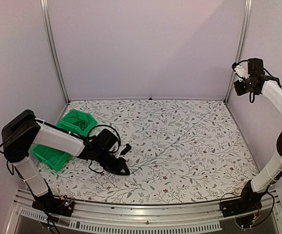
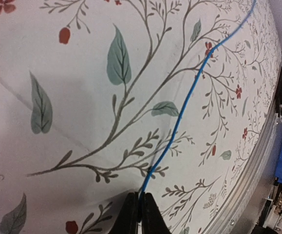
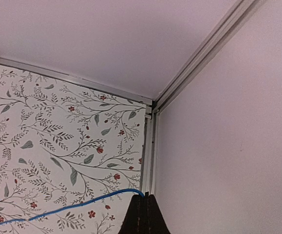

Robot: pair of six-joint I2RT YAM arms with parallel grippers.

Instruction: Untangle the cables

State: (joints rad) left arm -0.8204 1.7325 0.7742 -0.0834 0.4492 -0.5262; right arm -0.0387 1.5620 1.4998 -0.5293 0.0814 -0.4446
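A bright blue cable [image 2: 184, 105] runs taut from my left gripper [image 2: 141, 196] up across the flowered cloth. The left gripper [image 1: 123, 168] is low over the table at front left, its jaws shut on the cable's end. The same blue cable [image 3: 72, 205] reaches my right gripper [image 3: 144, 196], whose jaws are shut on its other end. That right gripper [image 1: 238, 73] hangs high by the right wall, above the table's far right corner. Dark thin cables [image 1: 82, 123] lie in a green bin [image 1: 68, 118] at the left.
A second green bin [image 1: 50, 157] sits under the left arm. White walls with aluminium posts [image 1: 238, 48] close in the table on three sides. A metal rail [image 2: 250, 175] runs along the table's near edge.
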